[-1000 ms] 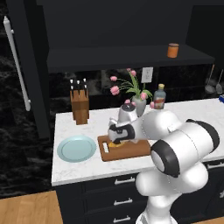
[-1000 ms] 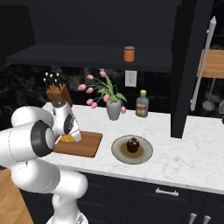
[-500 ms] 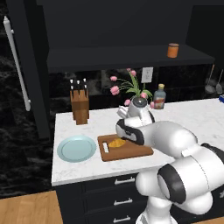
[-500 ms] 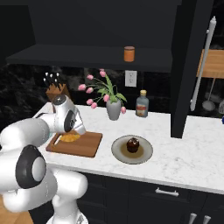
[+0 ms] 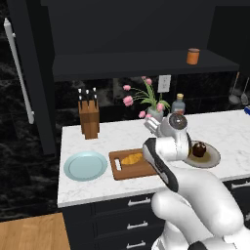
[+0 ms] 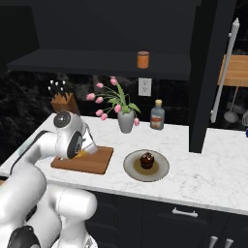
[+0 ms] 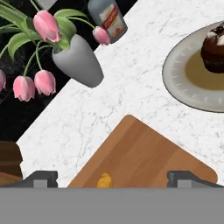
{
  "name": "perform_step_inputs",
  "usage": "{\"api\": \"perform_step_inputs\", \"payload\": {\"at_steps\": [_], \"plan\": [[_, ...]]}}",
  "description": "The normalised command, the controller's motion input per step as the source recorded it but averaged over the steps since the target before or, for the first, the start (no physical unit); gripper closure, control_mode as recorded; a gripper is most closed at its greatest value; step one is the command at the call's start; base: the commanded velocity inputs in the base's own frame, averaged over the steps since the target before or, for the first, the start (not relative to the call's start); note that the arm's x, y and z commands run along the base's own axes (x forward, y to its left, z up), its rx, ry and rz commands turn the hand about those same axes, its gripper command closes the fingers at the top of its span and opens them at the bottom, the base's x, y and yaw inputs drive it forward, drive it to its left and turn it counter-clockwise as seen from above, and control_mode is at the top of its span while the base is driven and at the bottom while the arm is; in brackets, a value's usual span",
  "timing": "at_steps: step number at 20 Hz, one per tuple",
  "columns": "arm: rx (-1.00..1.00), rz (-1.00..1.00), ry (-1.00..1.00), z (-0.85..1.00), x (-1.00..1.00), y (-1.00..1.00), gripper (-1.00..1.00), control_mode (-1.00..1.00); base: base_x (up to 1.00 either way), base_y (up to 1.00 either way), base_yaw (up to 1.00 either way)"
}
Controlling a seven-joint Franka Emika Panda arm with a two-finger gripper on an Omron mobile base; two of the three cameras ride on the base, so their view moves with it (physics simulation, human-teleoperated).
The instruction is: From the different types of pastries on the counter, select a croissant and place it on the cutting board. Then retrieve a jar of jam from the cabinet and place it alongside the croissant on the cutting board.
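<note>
The golden croissant (image 5: 132, 158) lies on the brown cutting board (image 5: 128, 169) on the white counter (image 5: 112, 136); nothing holds it. My gripper (image 5: 150, 127) hovers a little above the board's back right edge, jaws open and empty. In the hand view the fingertips (image 7: 41, 177) stand wide apart over the board (image 7: 144, 157), with the croissant's tip (image 7: 104, 180) between them at the bottom. The orange jar of jam (image 5: 193, 56) stands on the black cabinet's shelf ledge (image 5: 136, 66), also seen as the jar (image 6: 142, 59). A dark round pastry (image 5: 198, 149) sits on a grey plate (image 5: 211, 158).
A light-blue plate (image 5: 85, 166) lies left of the board. Behind it are a knife block (image 5: 89, 119), a grey vase of pink tulips (image 5: 154, 111) and a red-labelled bottle (image 5: 179, 104). My arm's elbow (image 6: 72, 135) covers part of the board (image 6: 92, 162).
The gripper has lifted off the cutting board and drawn back to the right, leaving the croissant lying on the board. Its jaws opened slightly wider.
</note>
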Motion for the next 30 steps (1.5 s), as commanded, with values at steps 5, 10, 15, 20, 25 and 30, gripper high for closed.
{"api": "perform_step_inputs", "payload": {"at_steps": [5,10,15,20,25,30], "plan": [[0.00,0.00,-0.24,0.57,-0.50,-0.41,-1.00,-1.00,0.00,0.00,0.00],[0.00,0.00,-0.23,0.52,-0.48,-0.49,-1.00,-1.00,0.00,0.00,0.00],[0.00,0.00,-0.10,0.13,-0.28,-0.14,-1.00,-1.00,0.00,0.00,0.00],[0.00,0.00,0.00,0.01,-0.15,0.00,-1.00,-1.00,0.00,0.00,0.00],[-0.06,0.12,-0.04,0.48,-0.60,-0.35,-1.00,-1.00,0.00,0.00,0.00],[-0.29,0.16,-0.12,0.75,-0.15,-0.11,-1.00,-1.00,0.00,0.00,0.00]]}}
